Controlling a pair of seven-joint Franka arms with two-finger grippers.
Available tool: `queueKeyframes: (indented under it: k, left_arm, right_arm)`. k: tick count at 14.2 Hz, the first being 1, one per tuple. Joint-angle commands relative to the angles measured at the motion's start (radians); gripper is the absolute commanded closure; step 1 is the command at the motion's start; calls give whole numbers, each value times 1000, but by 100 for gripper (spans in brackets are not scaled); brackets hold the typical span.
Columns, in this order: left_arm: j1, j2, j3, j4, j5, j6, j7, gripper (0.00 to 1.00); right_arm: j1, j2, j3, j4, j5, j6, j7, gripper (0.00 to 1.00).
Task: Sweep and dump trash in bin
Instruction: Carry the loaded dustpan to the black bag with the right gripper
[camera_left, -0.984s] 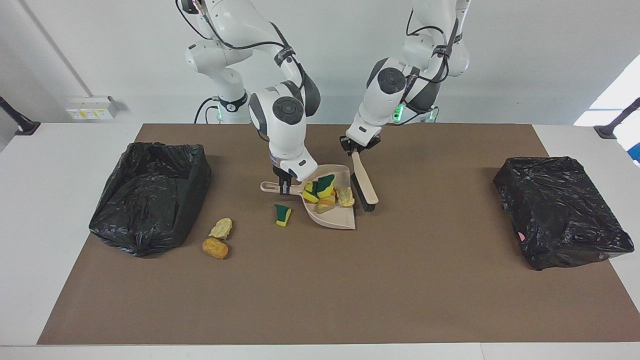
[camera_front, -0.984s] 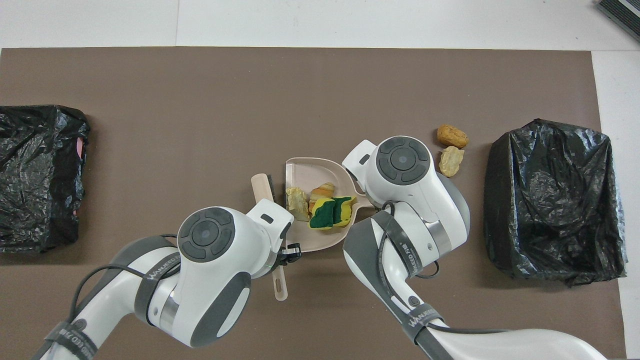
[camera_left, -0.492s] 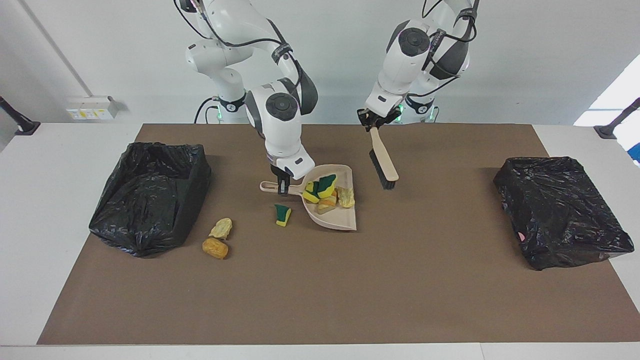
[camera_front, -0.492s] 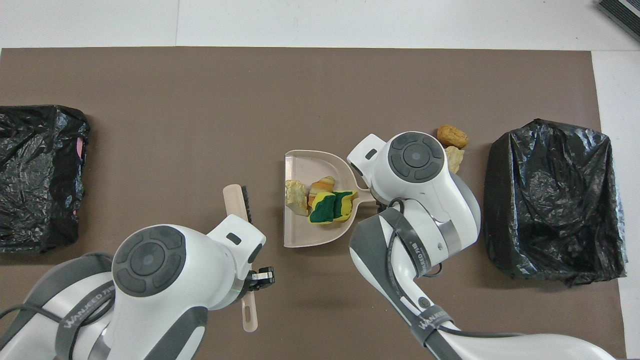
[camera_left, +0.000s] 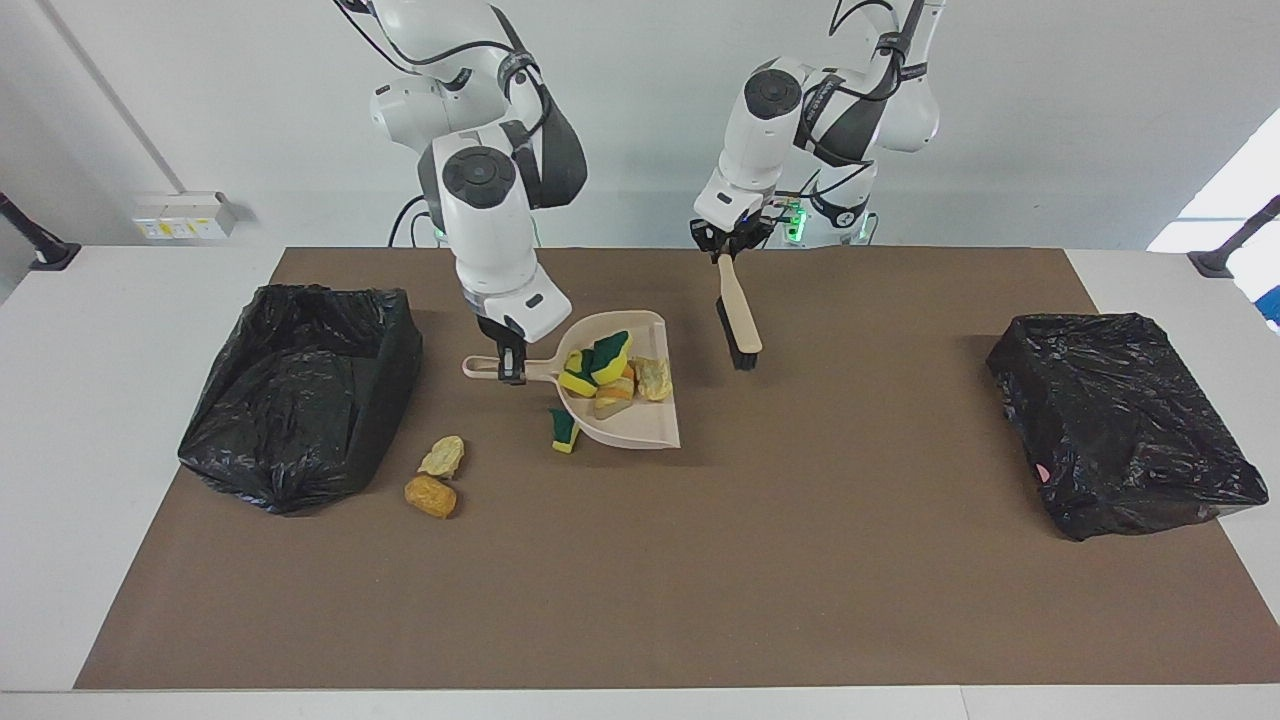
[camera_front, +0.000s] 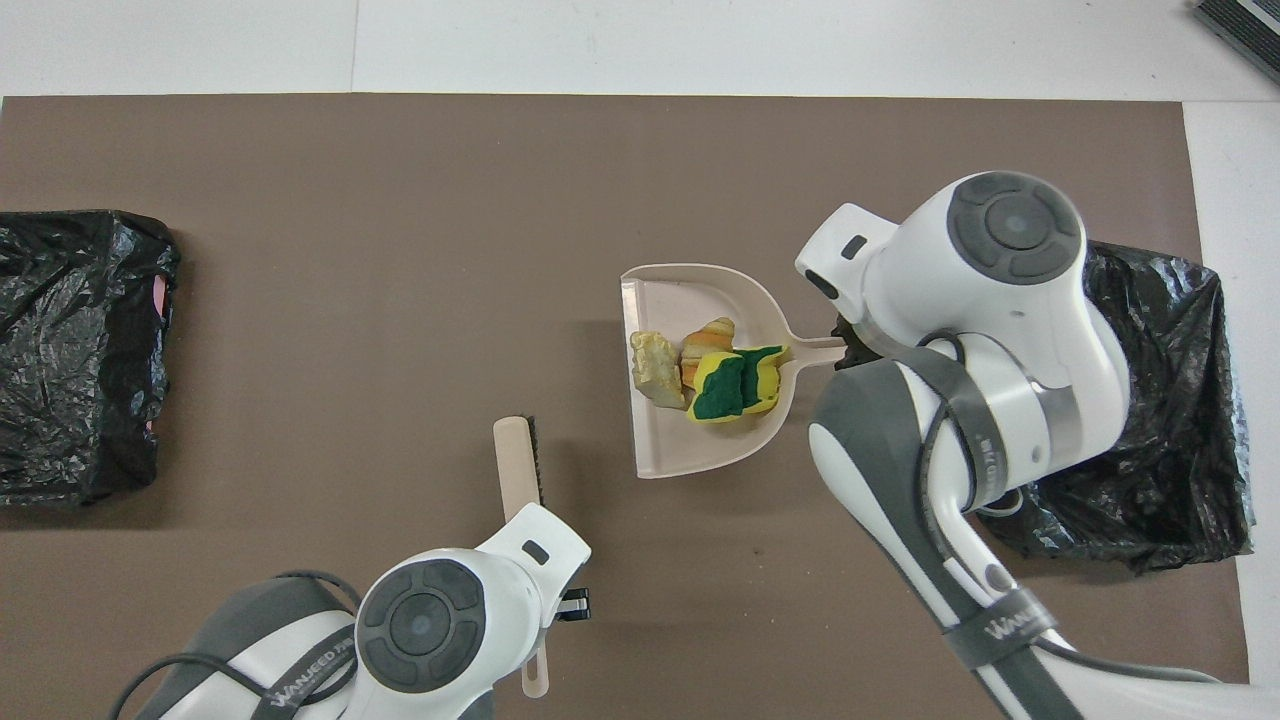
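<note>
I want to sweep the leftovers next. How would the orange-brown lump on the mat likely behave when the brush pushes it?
The orange-brown lump looks rounded, so it may roll or tumble rather than slide. It seems small and probably light, so a gentle stroke should move it. The pale wad lies close beside it and would likely get nudged too.

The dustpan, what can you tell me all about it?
The dustpan is beige, looks like plastic, with a flat scoop, raised walls and a thin handle with a hole at its end. The right claw is shut on that handle and holds the pan up over the mat. Sponge pieces and bready lumps are spread inside, from the open front edge to the handle end.
</note>
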Motion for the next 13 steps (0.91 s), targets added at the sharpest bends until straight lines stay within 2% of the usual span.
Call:
queueKeyframes:
  k: [1,3,9,13]
  left_arm:
    - [-68,71,6,-12,22,114,-89,100]
    - [-103,128,6,-11,22,196,-123,100]
    - [-113,160,6,-6,20,219,-123,100]
    - [-120,169,6,-6,20,234,-105,100]
  right_arm:
    - [-78,-52,-1,35,7,-59,-96,100]
    - [-147,-52,0,86,7,-124,-188,100]
    - [-346,-66,-3,120,0,-214,-446,100]
    - [-460,-74,-7,121,-115,-219,-567,100]
